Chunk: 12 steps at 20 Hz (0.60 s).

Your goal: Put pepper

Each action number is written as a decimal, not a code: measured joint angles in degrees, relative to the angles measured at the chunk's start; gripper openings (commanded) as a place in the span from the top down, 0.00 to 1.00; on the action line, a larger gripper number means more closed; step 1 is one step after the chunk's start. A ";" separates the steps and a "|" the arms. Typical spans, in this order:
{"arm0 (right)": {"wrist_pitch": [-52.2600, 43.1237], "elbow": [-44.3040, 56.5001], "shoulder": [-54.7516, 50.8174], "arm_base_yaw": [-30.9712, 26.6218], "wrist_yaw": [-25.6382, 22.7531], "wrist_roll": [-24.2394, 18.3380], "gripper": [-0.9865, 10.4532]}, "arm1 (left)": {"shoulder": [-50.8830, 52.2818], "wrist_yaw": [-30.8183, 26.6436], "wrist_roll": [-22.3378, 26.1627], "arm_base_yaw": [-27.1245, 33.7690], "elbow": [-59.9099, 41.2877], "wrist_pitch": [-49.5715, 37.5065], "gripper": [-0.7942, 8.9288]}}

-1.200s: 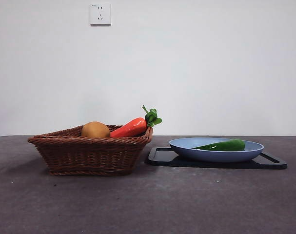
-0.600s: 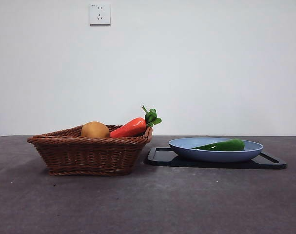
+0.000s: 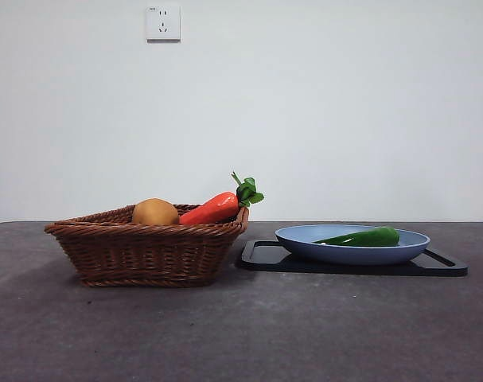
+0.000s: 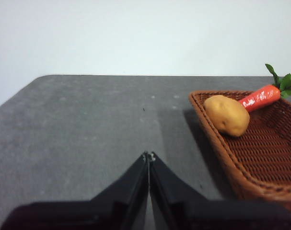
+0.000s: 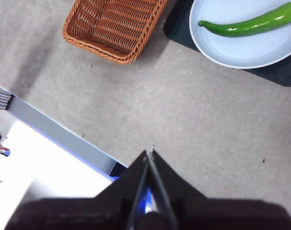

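Note:
The glossy green pepper (image 3: 367, 236) lies in the blue plate (image 3: 305, 239), which stands on a black tray (image 3: 261, 256) at the right. In the right wrist view the pepper (image 5: 250, 24) lies across the plate (image 5: 231, 52), far from my right gripper (image 5: 150, 153), which is shut and empty, high above the bare table. My left gripper (image 4: 148, 156) is shut and empty over the table, to the side of the wicker basket (image 4: 250, 158). Neither gripper shows in the front view.
The wicker basket (image 3: 146, 247) at the left holds a potato (image 3: 155, 212) and a red-orange carrot (image 3: 213, 208) with a green top. A white and blue edge of equipment (image 5: 49, 143) shows beyond the table's edge in the right wrist view.

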State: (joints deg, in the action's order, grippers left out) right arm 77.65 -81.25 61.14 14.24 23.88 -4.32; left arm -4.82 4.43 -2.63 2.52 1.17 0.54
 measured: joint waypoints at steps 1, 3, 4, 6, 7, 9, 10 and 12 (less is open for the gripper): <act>0.00 0.00 0.00 0.00 0.00 0.00 0.90 | 0.74 0.04 -0.04 0.00 -0.15 1.60 0.91; 0.00 0.00 0.00 -0.02 0.00 0.00 0.90 | 2.97 0.04 -0.26 0.00 -0.15 5.49 0.91; 0.00 0.00 0.00 -0.02 0.00 0.00 0.90 | 4.22 0.04 -0.39 0.00 -0.15 7.45 0.91; 0.00 0.00 -0.02 -0.02 0.00 0.00 0.90 | 4.55 -0.02 -0.44 0.07 -0.13 10.08 0.91; 0.00 0.00 -0.02 -0.02 0.00 0.00 0.90 | 4.50 0.00 -0.44 0.17 -0.13 10.03 0.91; 0.00 0.00 -0.02 -0.02 0.00 0.00 0.90 | 4.55 0.00 -0.44 0.37 -0.13 10.01 0.91; 0.00 0.00 0.00 -0.02 0.00 0.00 0.90 | 4.35 0.02 -0.44 0.37 -0.13 10.01 0.91; 0.00 0.00 -0.02 -0.02 -0.02 0.00 0.90 | 4.04 0.02 -0.44 0.37 -0.13 10.01 0.91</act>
State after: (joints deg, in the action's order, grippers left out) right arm 77.65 -81.25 61.12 14.22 23.86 -4.32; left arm -0.78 4.45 -3.07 2.90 1.04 10.55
